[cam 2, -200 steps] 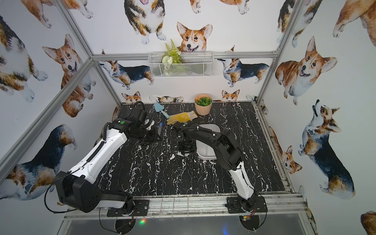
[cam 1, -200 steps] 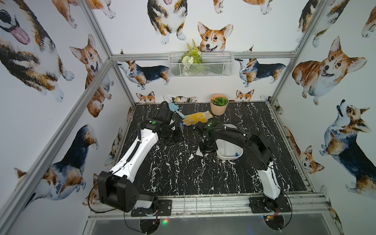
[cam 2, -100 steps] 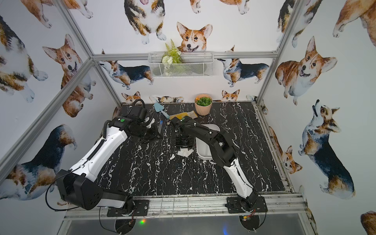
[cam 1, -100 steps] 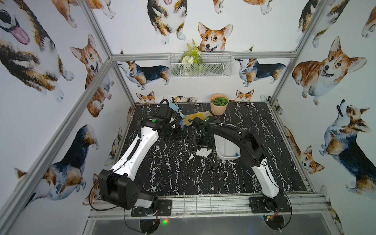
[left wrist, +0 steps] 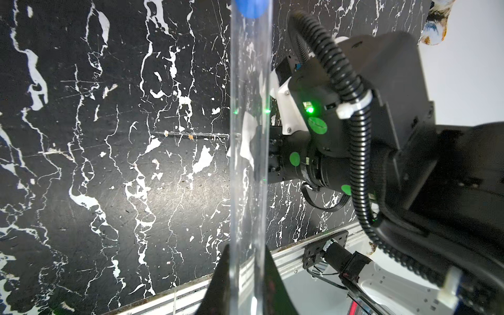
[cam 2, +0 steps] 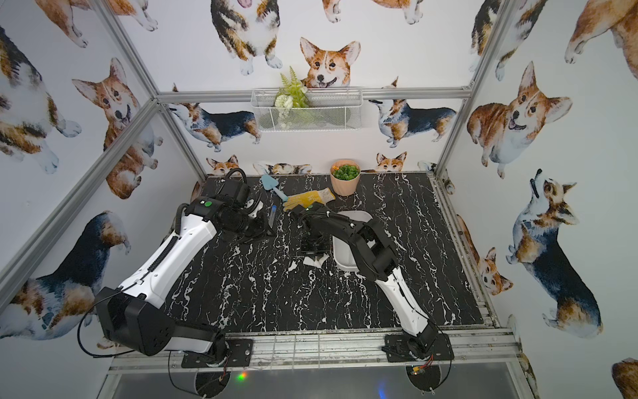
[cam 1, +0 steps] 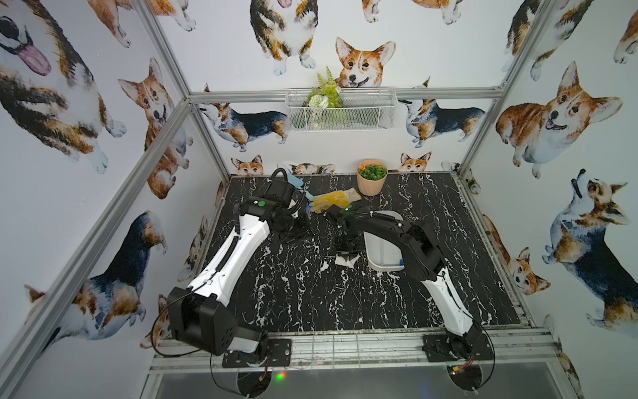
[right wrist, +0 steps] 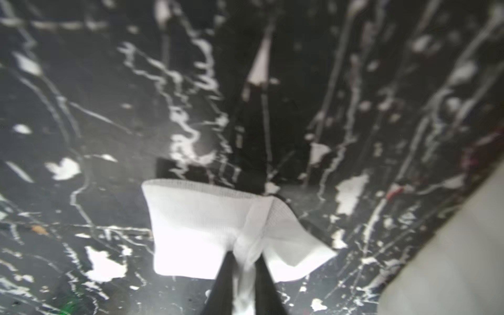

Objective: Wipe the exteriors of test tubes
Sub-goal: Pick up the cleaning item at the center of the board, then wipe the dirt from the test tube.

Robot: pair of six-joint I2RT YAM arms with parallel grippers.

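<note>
Hard to make out in both top views, at centre left: the left gripper (left wrist: 246, 260), tucked beneath its own wrist. Plain only from the left wrist camera: jaws clenched on a clear tube (left wrist: 249, 163), blue cap (left wrist: 249, 8) cut off at the frame edge, lower end lost between the black fingers (left wrist: 218, 283). In a top view, no more than a thin pale stick with a blue tip, just below the trowel (cam 2: 271, 184). Tilt hard to judge.

Right gripper (right wrist: 243, 263) pinched shut on a white wipe (right wrist: 196, 229), in a blurred view. Wipe hanging low over the table (cam 1: 310, 293), touching it or not, impossible to tell. From above, at centre frame, only a white corner showing under the right arm (cam 1: 397, 231).

White tray (cam 1: 378, 241) right of centre, half covered by that arm. Blue speck (cam 1: 401, 261) at its lower edge, too small to name.

Black marble-look table, white veins, scuffed and scratched up close. Yellow glove (cam 1: 335, 199) and pot (cam 1: 371, 181) of greens near the back edge, upper centre, with the trowel's handle meeting the glove. Corgi-print walls (cam 1: 86, 138) all round, aluminium posts, wire basket (cam 1: 340, 117) with a plant high on the back wall.
</note>
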